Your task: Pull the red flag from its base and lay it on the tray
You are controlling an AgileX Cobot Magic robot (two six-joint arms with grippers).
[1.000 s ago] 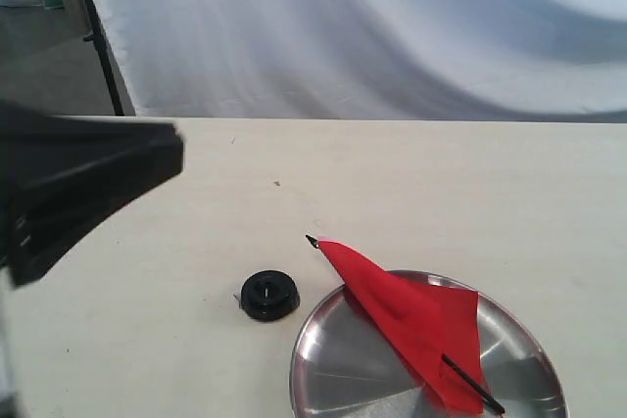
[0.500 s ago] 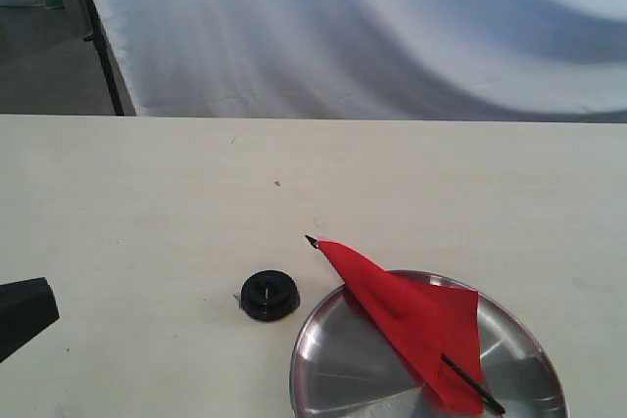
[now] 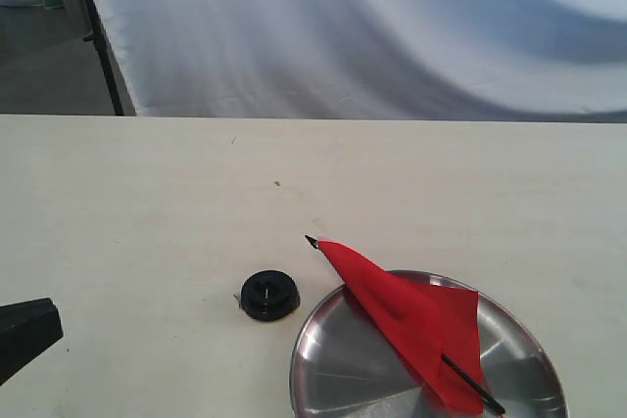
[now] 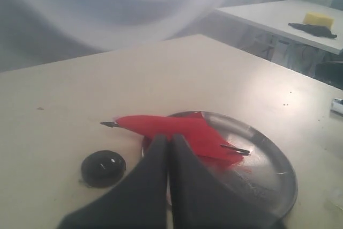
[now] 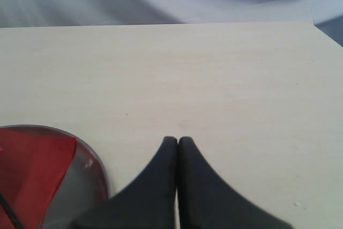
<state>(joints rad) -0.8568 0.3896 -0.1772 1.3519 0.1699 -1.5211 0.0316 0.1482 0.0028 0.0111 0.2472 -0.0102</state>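
The red flag [image 3: 411, 320] lies flat across the round steel tray [image 3: 328, 369] at the table's front right, its black pointed tip [image 3: 312, 240] sticking out past the rim. The small black base [image 3: 269, 295] stands alone on the table just left of the tray, nothing in its hole. My left gripper [image 4: 170, 139] is shut and empty, held back from the flag [image 4: 171, 128], base [image 4: 103, 168] and tray [image 4: 278, 175]. A dark corner of the left arm [image 3: 24, 332] shows at the left edge. My right gripper [image 5: 177, 140] is shut and empty beside the tray [image 5: 99, 172].
A white cloth backdrop [image 3: 372, 36] hangs behind the pale table [image 3: 196, 193], with a black stand leg [image 3: 98, 41] at the back left. Another table carrying a yellow block [image 4: 318, 19] appears in the left wrist view.
The left arm has dropped from the upper left of the exterior view to the lower left edge. Flag, base and tray have not moved.
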